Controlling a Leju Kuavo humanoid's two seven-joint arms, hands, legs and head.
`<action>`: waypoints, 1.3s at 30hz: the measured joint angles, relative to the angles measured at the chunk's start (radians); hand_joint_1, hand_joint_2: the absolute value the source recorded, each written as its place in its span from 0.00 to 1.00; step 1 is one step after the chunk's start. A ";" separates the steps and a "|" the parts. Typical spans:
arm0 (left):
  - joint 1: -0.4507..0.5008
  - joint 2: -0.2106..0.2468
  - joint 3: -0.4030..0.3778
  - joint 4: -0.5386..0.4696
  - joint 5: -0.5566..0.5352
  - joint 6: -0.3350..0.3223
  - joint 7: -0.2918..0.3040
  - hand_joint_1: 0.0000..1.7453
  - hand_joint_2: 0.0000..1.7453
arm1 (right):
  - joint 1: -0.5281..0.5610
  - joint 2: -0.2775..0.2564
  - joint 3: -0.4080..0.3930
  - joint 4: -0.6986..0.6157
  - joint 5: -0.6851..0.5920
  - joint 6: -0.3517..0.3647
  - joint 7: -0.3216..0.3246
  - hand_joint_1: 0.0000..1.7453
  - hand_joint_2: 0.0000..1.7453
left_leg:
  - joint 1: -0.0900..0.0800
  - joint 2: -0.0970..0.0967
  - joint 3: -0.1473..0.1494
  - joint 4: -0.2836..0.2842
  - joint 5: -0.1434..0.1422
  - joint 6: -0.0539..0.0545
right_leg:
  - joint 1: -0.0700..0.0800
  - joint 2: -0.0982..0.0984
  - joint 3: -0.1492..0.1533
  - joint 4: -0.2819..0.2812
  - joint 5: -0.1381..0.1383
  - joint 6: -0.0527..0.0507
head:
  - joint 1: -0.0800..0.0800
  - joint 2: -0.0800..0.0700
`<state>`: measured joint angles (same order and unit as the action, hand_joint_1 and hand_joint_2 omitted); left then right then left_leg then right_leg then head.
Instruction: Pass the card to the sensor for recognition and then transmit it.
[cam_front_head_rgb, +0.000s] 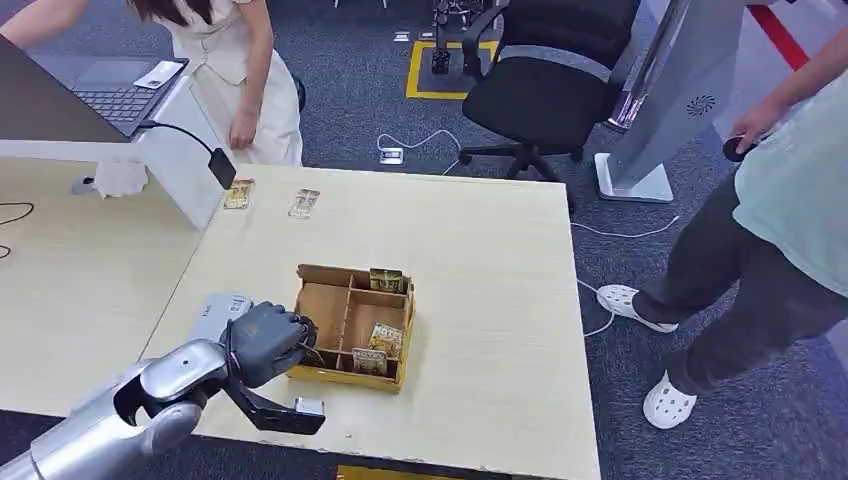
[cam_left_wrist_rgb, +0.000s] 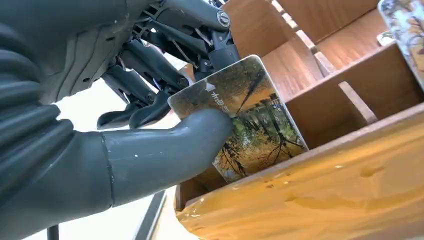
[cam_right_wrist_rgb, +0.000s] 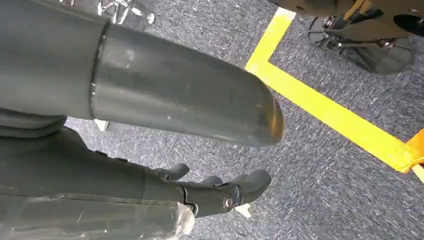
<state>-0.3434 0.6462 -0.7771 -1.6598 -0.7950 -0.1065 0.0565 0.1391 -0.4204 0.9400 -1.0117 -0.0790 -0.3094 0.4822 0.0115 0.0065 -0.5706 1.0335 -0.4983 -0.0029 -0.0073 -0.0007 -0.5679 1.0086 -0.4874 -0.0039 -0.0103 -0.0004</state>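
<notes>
My left hand (cam_front_head_rgb: 266, 341) is at the near left corner of the wooden divided box (cam_front_head_rgb: 349, 274) on the table. In the left wrist view the thumb and fingers (cam_left_wrist_rgb: 150, 60) pinch a card with a forest picture (cam_left_wrist_rgb: 252, 117), its lower end still down inside a compartment of the box (cam_left_wrist_rgb: 350, 150). More cards stand in the box (cam_front_head_rgb: 386, 281), (cam_front_head_rgb: 386, 341). A flat grey pad (cam_front_head_rgb: 221, 306) lies just left of the hand, and a black head on a bent stalk (cam_front_head_rgb: 222, 167) stands at the far left. My right hand (cam_right_wrist_rgb: 165, 100) hangs over the carpet, fingers apart, holding nothing.
Two cards (cam_front_head_rgb: 239, 193), (cam_front_head_rgb: 304, 203) lie near the table's far edge. A person (cam_front_head_rgb: 235, 60) leans at the far left by a laptop (cam_front_head_rgb: 120, 100). Another person (cam_front_head_rgb: 770, 230) stands to the right. An office chair (cam_front_head_rgb: 540, 70) stands behind the table.
</notes>
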 joint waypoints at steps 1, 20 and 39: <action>0.000 0.000 0.002 0.000 0.003 0.002 0.000 1.00 1.00 | 0.001 0.000 -0.002 0.000 0.003 0.001 0.000 0.00 0.00 | 0.000 0.000 0.000 0.000 0.000 0.000 | 0.000 0.000 0.000 0.000 0.000 0.000 | 0.000 0.000; -0.152 0.013 0.331 -0.021 0.071 0.073 0.061 1.00 1.00 | 0.036 0.002 -0.057 -0.050 0.069 0.016 0.025 0.00 0.00 | 0.000 0.000 0.000 0.000 0.000 0.000 | 0.000 0.000 0.000 0.000 0.000 0.000 | 0.000 0.000; -0.359 -0.173 0.401 0.232 0.143 0.127 0.240 1.00 1.00 | 0.030 0.019 -0.106 -0.065 0.151 0.061 0.043 0.00 0.00 | 0.000 0.000 0.000 0.000 0.002 -0.001 | 0.000 0.000 -0.001 0.000 0.002 -0.001 | 0.000 0.000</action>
<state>-0.7024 0.4731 -0.3762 -1.4275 -0.6516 0.0205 0.2968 0.1695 -0.4009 0.8335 -1.0769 0.0725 -0.2483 0.5252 0.0117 0.0065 -0.5705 1.0339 -0.4967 -0.0039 -0.0070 -0.0004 -0.5685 1.0087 -0.4853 -0.0048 -0.0103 -0.0004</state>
